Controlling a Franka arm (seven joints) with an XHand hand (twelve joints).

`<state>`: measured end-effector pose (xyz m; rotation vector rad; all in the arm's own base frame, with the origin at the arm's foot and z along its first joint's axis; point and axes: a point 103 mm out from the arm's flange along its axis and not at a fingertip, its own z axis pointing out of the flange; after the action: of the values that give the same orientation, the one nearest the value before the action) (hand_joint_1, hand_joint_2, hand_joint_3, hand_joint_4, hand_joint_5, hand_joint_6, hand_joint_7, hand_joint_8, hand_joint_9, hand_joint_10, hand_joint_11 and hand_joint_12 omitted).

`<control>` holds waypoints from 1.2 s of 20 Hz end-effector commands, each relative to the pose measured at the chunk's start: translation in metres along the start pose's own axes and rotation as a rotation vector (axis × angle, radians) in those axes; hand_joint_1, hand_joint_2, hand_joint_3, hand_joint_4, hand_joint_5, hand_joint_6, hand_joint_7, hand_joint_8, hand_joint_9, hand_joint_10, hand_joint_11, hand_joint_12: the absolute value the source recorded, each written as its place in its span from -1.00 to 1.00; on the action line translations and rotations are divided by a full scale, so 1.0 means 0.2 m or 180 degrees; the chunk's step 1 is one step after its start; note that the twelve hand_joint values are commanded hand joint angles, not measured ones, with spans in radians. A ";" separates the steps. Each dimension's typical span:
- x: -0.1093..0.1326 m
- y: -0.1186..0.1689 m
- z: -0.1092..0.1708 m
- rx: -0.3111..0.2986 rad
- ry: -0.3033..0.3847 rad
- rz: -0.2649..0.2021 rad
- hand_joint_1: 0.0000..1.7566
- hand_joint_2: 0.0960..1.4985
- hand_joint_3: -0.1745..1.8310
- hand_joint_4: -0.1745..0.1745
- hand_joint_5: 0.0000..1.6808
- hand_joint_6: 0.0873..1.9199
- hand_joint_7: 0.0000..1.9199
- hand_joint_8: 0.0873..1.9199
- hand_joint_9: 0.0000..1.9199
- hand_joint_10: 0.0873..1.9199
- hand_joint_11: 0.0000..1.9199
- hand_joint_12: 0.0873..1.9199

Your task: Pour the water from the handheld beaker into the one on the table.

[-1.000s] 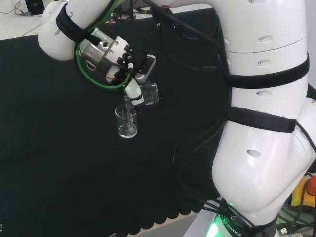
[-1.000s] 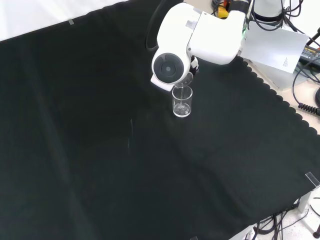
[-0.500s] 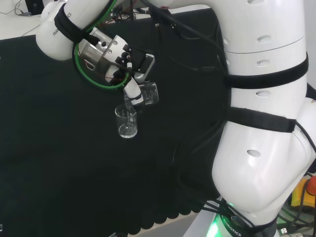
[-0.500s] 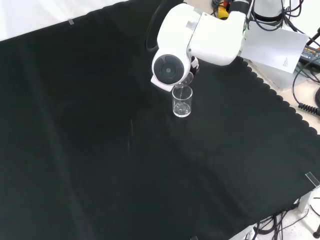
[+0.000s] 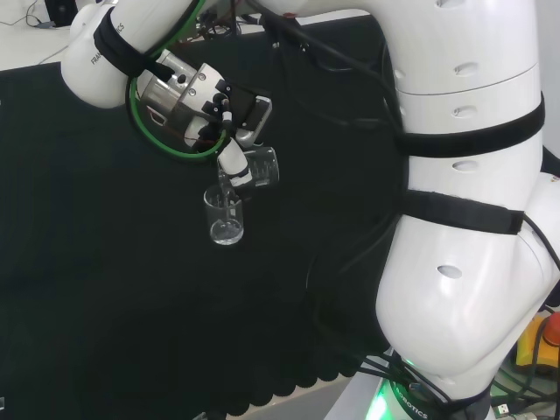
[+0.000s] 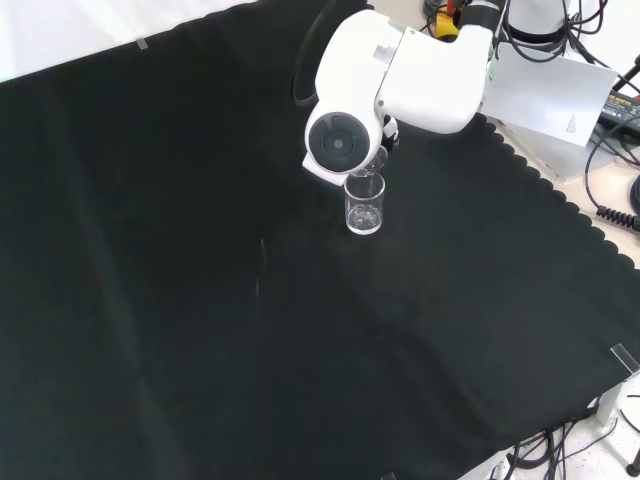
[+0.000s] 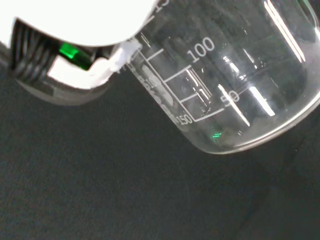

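in the front view the table beaker point(image 6: 364, 205) stands upright on the black cloth point(image 6: 200, 300), clear glass, with little if any water visible in it. just behind and above it, the handheld beaker point(image 5: 259, 168) is tipped steeply, its lip over the table beaker's mouth — clear, with printed graduation marks in the wrist view. the hand point(image 5: 234, 157) has its fingers curled round that beaker. the risk from here: the lip sits near the rim's edge, so any drift would send water onto the cloth — or clip the standing beaker and topple it.
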<state>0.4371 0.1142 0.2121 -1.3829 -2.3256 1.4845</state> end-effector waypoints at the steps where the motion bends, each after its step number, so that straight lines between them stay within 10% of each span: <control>1: 0.00 0.00 0.01 -0.0067 0.0041 0.0000 0.52 -0.29 -0.19 -1.00 0.81 -0.95 0.69 -1.00 0.90 -1.00 0.63 -0.57; 17: -0.05 -0.05 0.01 -0.0346 0.0142 -0.0163 0.52 -0.29 -0.20 -1.00 0.81 -0.95 0.69 -1.00 0.90 -1.00 0.63 -0.57; 24: -0.09 -0.07 0.07 -0.0743 0.0606 -0.0241 0.52 -0.28 -0.20 -1.00 0.81 -0.95 0.69 -1.00 0.90 -1.00 0.63 -0.57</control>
<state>0.4355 0.1007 0.2215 -1.3700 -2.4339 1.2536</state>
